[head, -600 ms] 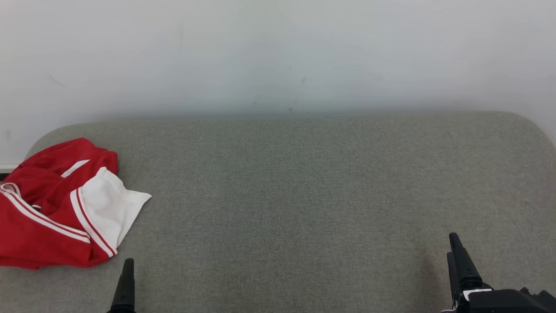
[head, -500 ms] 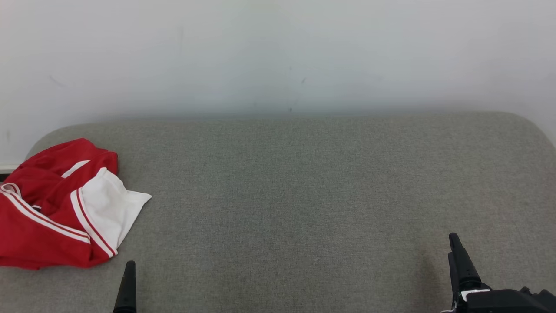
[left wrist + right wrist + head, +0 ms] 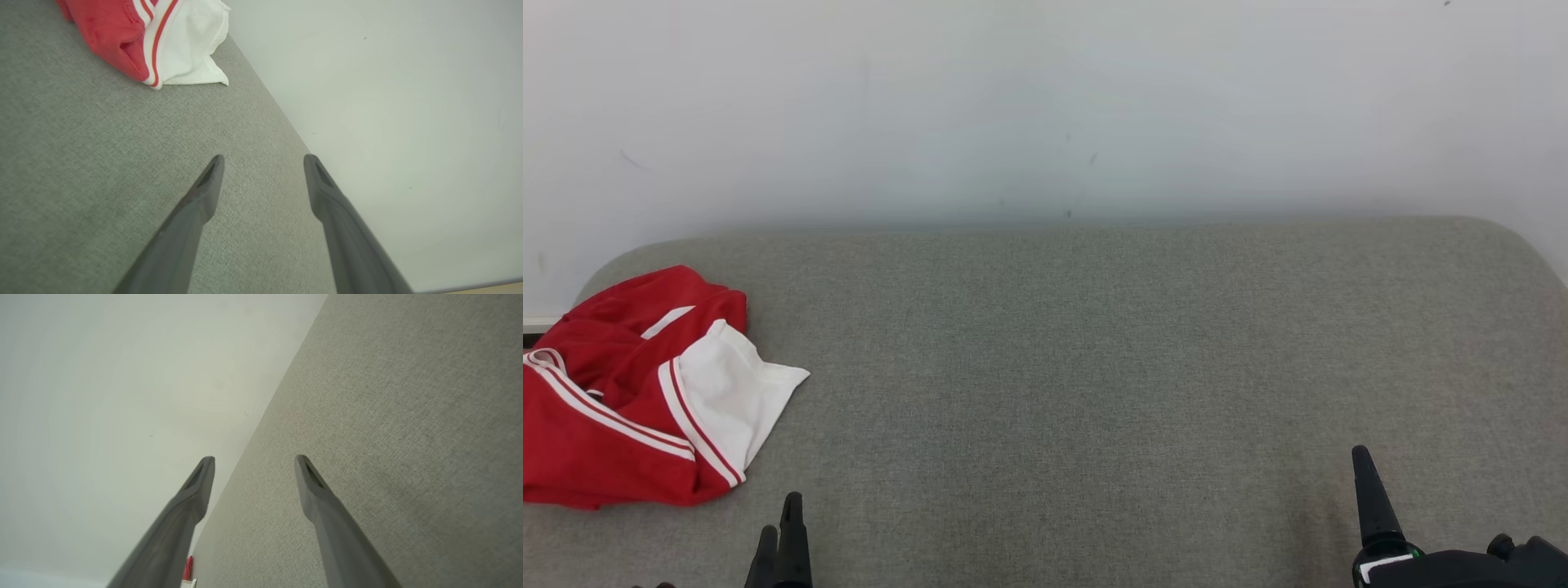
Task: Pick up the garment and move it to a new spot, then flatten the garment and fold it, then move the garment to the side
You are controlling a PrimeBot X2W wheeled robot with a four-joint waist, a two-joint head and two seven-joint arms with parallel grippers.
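Both pairs of fingers have shifted inward along the near edge of the worktop [image 3: 1094,367] since the earlier head view. The left fingers [image 3: 194,212] sit a little closer to the middle, with two dark tips showing where one showed before. The right fingers [image 3: 322,516] have also edged toward the middle and lower. The whole head view has dipped slightly as well, which is the camera moving; the garment [image 3: 645,392] lies where it did.

In the left wrist view the left fingers are spread wide apart with nothing between them, over bare grey fabric. The right wrist view shows the right fingers equally wide and holding nothing, pointing toward the worktop's far edge, where it meets a white wall [image 3: 1045,106].

The garment is a crumpled heap of red cloth with white stripes and a white panel. It lies at the worktop's left edge, towards the far left corner, near the left fingers but not touching them, and well apart from the right fingers.
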